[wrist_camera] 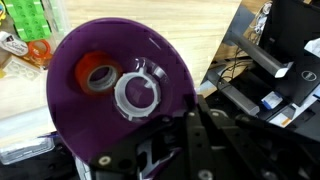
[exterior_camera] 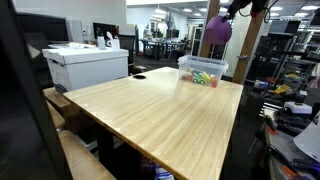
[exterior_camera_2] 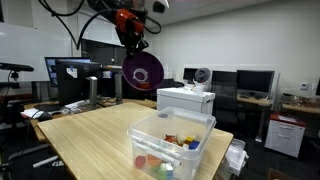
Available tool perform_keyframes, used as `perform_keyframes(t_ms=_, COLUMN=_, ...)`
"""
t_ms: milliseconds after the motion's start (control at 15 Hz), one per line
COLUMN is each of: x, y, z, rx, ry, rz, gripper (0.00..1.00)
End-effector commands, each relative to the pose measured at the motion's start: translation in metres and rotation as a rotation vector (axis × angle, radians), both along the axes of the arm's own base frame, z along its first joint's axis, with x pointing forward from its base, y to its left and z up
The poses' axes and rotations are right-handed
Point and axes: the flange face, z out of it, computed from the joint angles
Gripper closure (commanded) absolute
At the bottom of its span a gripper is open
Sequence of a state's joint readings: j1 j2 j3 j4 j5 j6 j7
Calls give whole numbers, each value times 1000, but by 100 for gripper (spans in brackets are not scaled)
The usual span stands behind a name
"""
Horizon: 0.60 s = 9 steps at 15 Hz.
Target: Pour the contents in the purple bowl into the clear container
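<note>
My gripper (exterior_camera: 236,11) is shut on the rim of the purple bowl (exterior_camera: 218,30) and holds it tipped on its side in the air, above the clear container (exterior_camera: 203,67). The bowl (exterior_camera_2: 142,72), gripper (exterior_camera_2: 134,40) and container (exterior_camera_2: 170,135) also show in an exterior view. Colourful pieces (exterior_camera_2: 160,150) lie inside the container. In the wrist view the bowl (wrist_camera: 90,120) fills much of the frame, its rim between my fingers (wrist_camera: 195,105). A white ring (wrist_camera: 137,92) and an orange ring (wrist_camera: 98,77) show on the bowl's inner face. Green and orange pieces (wrist_camera: 38,50) lie beyond its edge.
The container stands near the far end of a long wooden table (exterior_camera: 150,120). A big white box (exterior_camera: 88,62) stands off the table's side and also shows in an exterior view (exterior_camera_2: 186,100). Desks with monitors (exterior_camera_2: 70,75) and chairs surround the table.
</note>
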State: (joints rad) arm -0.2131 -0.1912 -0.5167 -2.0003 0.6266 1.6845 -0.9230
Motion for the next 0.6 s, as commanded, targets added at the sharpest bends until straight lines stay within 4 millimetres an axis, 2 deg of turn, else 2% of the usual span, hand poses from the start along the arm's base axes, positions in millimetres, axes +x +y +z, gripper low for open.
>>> perform_keyframes(t_ms=0, x=7, y=-9, z=5, rx=38, ry=-26, rz=43, gripper=99)
perform_keyframes(t_ms=533, x=32, y=-11, z=6, rx=90, ry=1, rz=57, gripper=99)
